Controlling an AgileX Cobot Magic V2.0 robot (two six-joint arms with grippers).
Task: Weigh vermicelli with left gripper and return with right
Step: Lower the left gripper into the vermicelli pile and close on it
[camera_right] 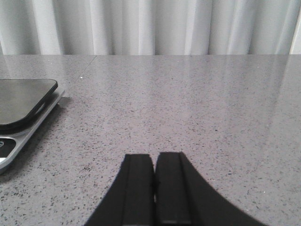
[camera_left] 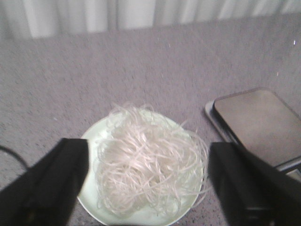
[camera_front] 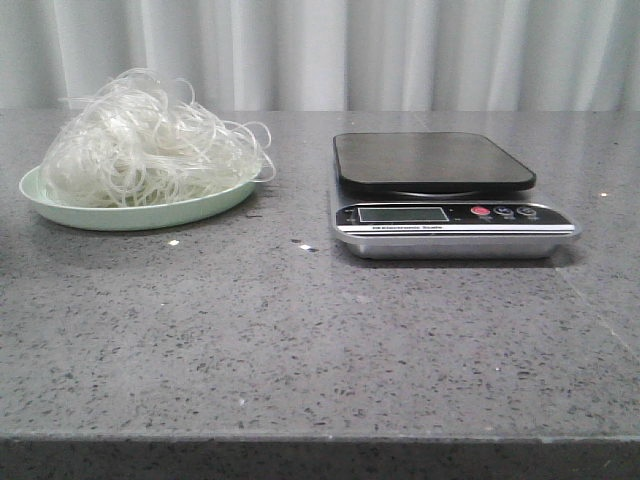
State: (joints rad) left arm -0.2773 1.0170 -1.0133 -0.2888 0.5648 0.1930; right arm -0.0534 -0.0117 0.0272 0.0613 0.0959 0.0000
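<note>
The vermicelli (camera_front: 140,145) is a fluffy whitish tangle heaped on a pale green plate (camera_front: 60,212) at the table's back left. A black-topped kitchen scale (camera_front: 432,160) stands to its right, its platform bare. In the left wrist view my left gripper (camera_left: 148,162) is wide open above the vermicelli (camera_left: 148,167), one finger on each side of the plate (camera_left: 94,136), touching nothing. The scale (camera_left: 256,125) shows beside it. My right gripper (camera_right: 154,162) is shut and empty, low over bare table to the right of the scale (camera_right: 21,101). Neither gripper shows in the front view.
The grey speckled table (camera_front: 300,340) has its front edge near the bottom of the front view. A white curtain (camera_front: 400,50) hangs behind the table. A few small white specks (camera_front: 173,242) lie on the table before the plate.
</note>
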